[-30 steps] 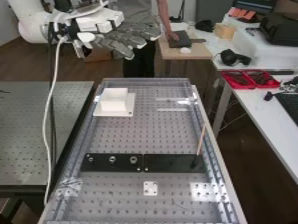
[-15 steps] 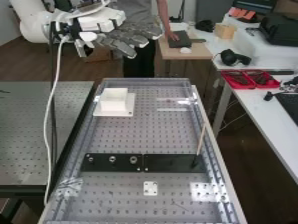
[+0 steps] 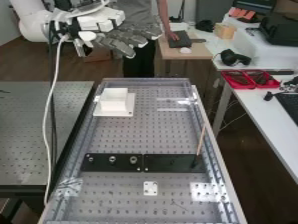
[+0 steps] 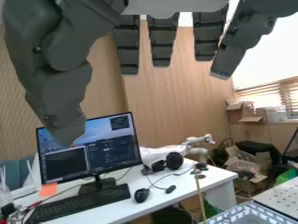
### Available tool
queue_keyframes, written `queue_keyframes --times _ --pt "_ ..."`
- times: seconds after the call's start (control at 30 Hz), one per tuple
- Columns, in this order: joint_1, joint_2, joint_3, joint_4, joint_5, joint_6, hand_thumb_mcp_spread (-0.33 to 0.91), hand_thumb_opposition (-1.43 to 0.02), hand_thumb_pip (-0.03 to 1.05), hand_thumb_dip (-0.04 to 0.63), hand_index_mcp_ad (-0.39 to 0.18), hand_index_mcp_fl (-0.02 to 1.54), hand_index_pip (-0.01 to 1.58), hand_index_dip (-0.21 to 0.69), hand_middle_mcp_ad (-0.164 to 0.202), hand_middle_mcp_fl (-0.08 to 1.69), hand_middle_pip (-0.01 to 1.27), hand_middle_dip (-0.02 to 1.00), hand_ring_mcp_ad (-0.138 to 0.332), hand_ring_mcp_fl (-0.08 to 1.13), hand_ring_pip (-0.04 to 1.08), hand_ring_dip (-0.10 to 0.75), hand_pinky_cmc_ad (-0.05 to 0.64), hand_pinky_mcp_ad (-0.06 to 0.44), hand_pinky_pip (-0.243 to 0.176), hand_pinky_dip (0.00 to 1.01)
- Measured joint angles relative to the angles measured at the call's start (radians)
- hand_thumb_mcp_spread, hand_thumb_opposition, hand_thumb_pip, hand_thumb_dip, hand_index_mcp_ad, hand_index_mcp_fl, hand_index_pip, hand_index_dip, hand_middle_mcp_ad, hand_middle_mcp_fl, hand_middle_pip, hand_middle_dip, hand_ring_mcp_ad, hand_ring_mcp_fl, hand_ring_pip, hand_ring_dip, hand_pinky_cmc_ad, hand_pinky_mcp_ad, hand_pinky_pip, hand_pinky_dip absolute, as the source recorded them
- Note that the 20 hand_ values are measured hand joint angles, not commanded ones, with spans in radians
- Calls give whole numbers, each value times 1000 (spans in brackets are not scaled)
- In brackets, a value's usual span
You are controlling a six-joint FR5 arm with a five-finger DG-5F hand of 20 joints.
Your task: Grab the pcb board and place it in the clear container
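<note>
Pcb board hard to make out, straight fingers [image 3: 136, 39] apart from white block [image 3: 114, 101]

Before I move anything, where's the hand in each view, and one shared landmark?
High view: hand at upper left, higher in the picture than the bench.
Wrist view: its fingers hang in from the top edge.
Landmark: thin rod, apparently the same one in the wrist view.

No movement of the hand [image 3: 122, 40]
</note>
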Motion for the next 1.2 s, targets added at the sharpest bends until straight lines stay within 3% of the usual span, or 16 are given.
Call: queue_keyframes --times 1.2 --pt "-33 -22 46 -132 -141 30 333 -764 581 192 -72 173 152 157 68 23 138 120 225 12 77 21 328 195 -124 590"
